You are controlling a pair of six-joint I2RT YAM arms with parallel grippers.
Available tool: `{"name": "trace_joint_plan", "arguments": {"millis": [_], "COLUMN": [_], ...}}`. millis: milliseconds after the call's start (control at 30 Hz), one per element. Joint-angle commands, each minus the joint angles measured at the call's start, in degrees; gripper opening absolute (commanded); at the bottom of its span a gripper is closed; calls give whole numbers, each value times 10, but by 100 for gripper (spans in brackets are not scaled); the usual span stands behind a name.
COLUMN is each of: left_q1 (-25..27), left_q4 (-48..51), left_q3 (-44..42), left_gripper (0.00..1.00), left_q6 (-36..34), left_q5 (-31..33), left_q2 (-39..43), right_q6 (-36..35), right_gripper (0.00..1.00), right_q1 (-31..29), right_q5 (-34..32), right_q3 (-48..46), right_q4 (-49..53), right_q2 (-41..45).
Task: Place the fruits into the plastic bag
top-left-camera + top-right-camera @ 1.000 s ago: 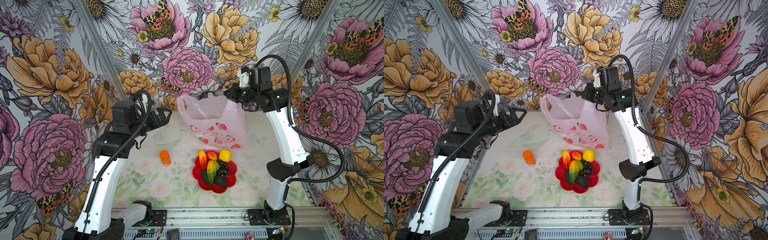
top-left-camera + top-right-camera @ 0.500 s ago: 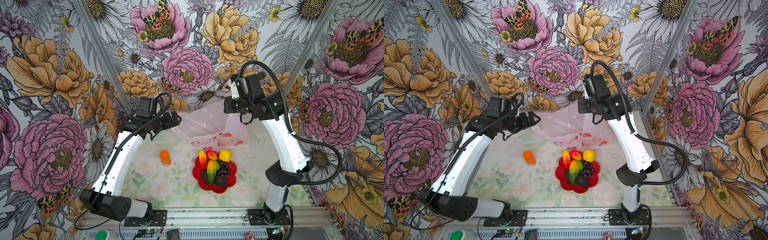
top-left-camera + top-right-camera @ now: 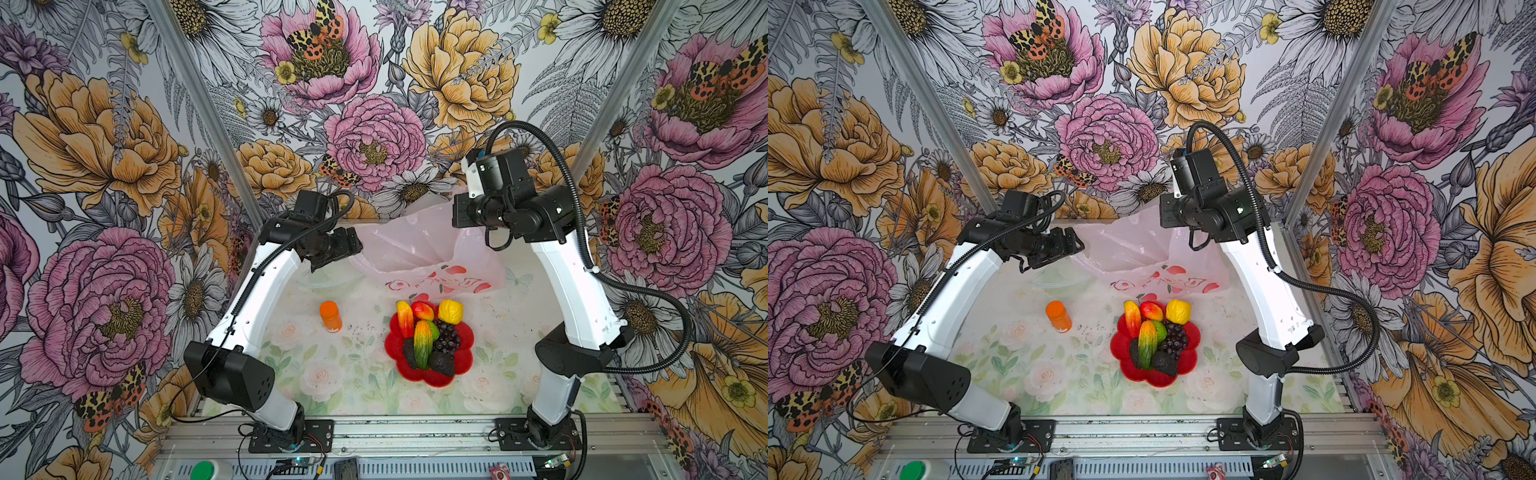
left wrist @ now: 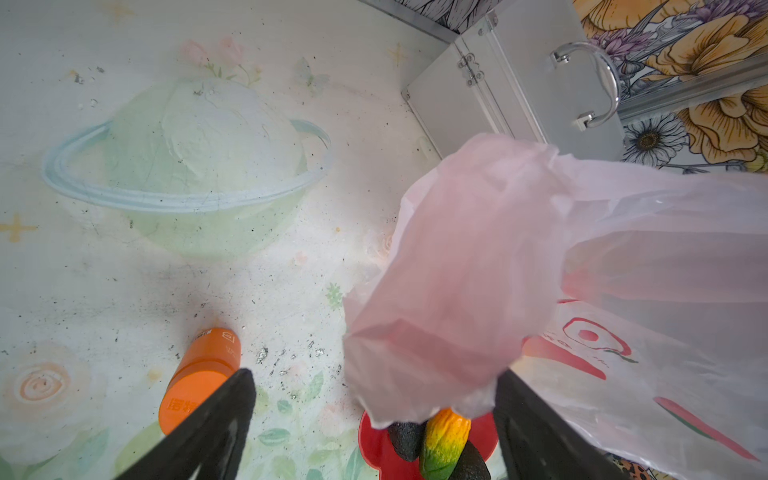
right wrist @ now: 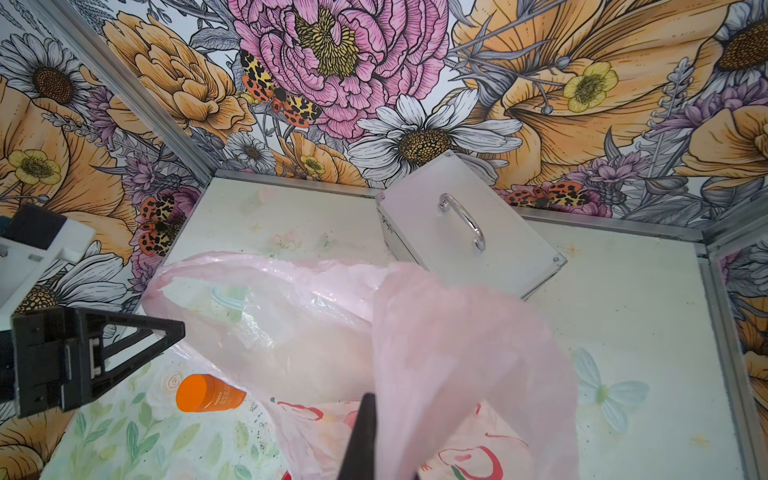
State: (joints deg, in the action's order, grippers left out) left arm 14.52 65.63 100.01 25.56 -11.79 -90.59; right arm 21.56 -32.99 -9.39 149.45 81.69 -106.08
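**Bag raised at the back, fruit on the plate**

In both top views the plastic bag (image 3: 419,249) sits at upper centre of the frame. Its printed lower part rests on the surface (image 3: 353,365), and its thin pink upper part rises toward the two arms.

The right tool (image 5: 372,411) is clenched on the plastic bag. In the right wrist view one dark finger shows at the lower middle of the frame, with pink film draped tight beside it and over the rest.

The left tool (image 4: 374,374) is released. In the left wrist view its two black fingers (image 4: 216,419) stand wide apart at the bottom of the frame. A loop of the bag hangs in the gap between them, and neither finger presses it.

The fruits (image 3: 428,336) are piled on a red flower-shaped plate (image 3: 463,361), lower centre in both top views and just below the bag's printed edge. None of them is inside the bag.

An orange bottle (image 3: 330,316) stands to the left of the plate, apart from it. A silver case (image 5: 469,232) lies behind the bag against the back wall.
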Motion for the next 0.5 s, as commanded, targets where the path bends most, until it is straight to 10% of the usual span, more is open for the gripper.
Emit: {"name": "trace_joint_plan", "arguments": {"millis": [0,233,367,467], "left_q1": [8,20,17,16], "left_q4": [-3,-3,-2,-2], "left_q3": [38,80,83,83], "left_gripper": [85,64,12,0], "left_q6": [-7,-9,-8,-5], "left_q5": [-16,-29,-33,-10], "left_q2": [-24,-73,-75,-60], "right_q6": [5,2,-2,1], "right_gripper": [0,0,0,0], "right_q1": [-3,-3,-2,0], "right_q5": [-1,-5,-11,-13], "right_q3": [-9,-34,-46,-47], "right_q4": [5,5,6,7], "right_q2": [25,37,40,37]}}
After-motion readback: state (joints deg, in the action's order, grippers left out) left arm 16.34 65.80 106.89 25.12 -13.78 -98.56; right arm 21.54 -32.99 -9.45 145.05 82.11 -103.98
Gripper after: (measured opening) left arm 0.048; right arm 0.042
